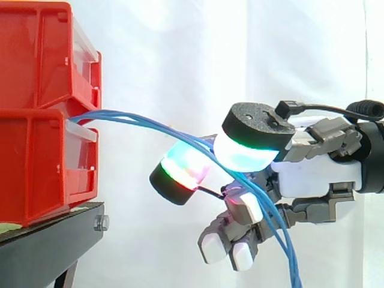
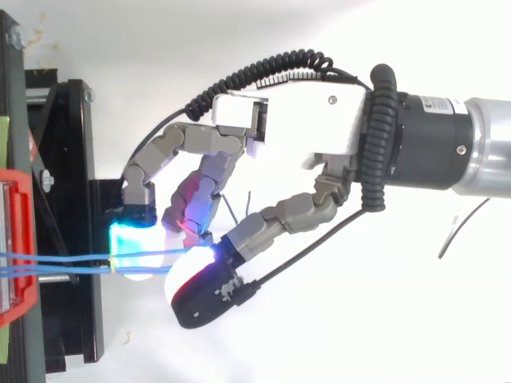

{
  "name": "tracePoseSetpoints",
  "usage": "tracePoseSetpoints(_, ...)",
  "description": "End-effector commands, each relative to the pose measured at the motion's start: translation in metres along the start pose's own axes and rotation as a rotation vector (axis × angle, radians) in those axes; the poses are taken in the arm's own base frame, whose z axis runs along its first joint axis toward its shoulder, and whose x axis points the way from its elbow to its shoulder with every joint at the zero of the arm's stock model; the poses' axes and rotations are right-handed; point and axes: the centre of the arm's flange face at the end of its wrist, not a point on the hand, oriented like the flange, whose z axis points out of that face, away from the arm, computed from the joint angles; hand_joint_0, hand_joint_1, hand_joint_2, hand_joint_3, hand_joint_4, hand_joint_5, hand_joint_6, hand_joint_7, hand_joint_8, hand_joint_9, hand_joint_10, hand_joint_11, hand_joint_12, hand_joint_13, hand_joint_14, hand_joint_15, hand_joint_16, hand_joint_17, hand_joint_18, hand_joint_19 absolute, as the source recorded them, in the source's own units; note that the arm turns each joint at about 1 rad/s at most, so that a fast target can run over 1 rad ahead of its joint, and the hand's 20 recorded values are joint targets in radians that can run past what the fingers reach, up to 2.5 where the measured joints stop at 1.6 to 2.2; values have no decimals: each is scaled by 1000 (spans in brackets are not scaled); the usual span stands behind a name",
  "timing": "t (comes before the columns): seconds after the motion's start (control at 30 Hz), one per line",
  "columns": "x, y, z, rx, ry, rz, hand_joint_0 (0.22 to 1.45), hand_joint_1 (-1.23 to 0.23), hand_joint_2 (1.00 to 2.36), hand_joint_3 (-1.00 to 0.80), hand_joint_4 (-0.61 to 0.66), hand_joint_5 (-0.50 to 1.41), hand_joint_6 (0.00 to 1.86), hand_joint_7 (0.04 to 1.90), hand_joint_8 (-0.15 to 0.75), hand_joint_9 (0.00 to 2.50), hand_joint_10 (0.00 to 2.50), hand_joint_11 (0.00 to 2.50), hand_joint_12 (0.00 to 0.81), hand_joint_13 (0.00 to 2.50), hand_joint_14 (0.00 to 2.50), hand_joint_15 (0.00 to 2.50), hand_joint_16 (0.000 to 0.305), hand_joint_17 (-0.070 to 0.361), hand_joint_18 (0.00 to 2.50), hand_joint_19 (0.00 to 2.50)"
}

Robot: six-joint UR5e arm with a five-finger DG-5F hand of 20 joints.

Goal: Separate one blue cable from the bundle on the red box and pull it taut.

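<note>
Side view: two red bins stacked at left, upper (image 1: 42,54) on lower (image 1: 36,168), both on a black stand (image 1: 48,246). White curtain (image 1: 180,60) behind.

Blue cables (image 1: 120,116) leave the front of the lower bin, just under the upper one. There they show as a few separate strands. They run right in a gentle arc, close together, to the hand (image 1: 312,174), which reaches in from the right, clear of the bins.

Fingers are curled. The strands pass between two glowing pads, a large green-cyan one with a black cap (image 1: 249,150) above and a red-green one (image 1: 180,171) lower left, and look pinched there. Cannot tell if one strand is split off from the others. The other fingers (image 1: 231,240) are tucked under the palm.

Past the pads the cables drop steeply down and right, across the tucked fingers.

Top view: two blue lines run level from the bin at left to the cyan pad (image 2: 132,251).
</note>
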Motion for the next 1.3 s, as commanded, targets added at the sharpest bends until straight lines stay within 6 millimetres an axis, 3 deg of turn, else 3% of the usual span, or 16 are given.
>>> tracePoseSetpoints(0.0,0,1,0,-1,0,0,543,-753,1000,-500,-27,-79,908,882,269,1292,23,618,319,921,18,398,41,93,859,596)
tracePoseSetpoints(0.2,0,0,0,0,0,0,576,-619,1000,-500,-39,-76,912,907,264,1291,22,608,323,927,19,411,41,92,858,628)
tracePoseSetpoints(0.43,0,0,0,0,0,0,623,-784,1015,-314,6,-91,934,844,281,1207,24,628,330,909,18,424,42,94,845,614)
tracePoseSetpoints(0.47,0,0,0,0,0,0,659,-849,1014,-325,-13,-104,943,810,269,1176,24,637,325,898,19,423,42,95,846,604)
tracePoseSetpoints(0.6,0,0,0,-1,1,0,722,-892,1000,-500,-83,-113,947,800,262,1173,22,633,314,886,17,408,41,92,833,581)
tracePoseSetpoints(0.9,-8,-2,-1,1,13,3,623,-860,1000,-500,-16,-103,933,806,257,1200,24,637,312,897,19,418,40,90,832,598)
tracePoseSetpoints(1.13,-11,-4,-2,8,38,7,475,-702,1000,-500,28,-81,908,825,289,1265,20,599,345,947,16,409,47,106,898,587)
tracePoseSetpoints(1.27,-13,-5,-2,8,36,7,490,-666,1000,-500,30,-88,908,840,288,1260,21,614,348,948,19,420,47,106,901,599)
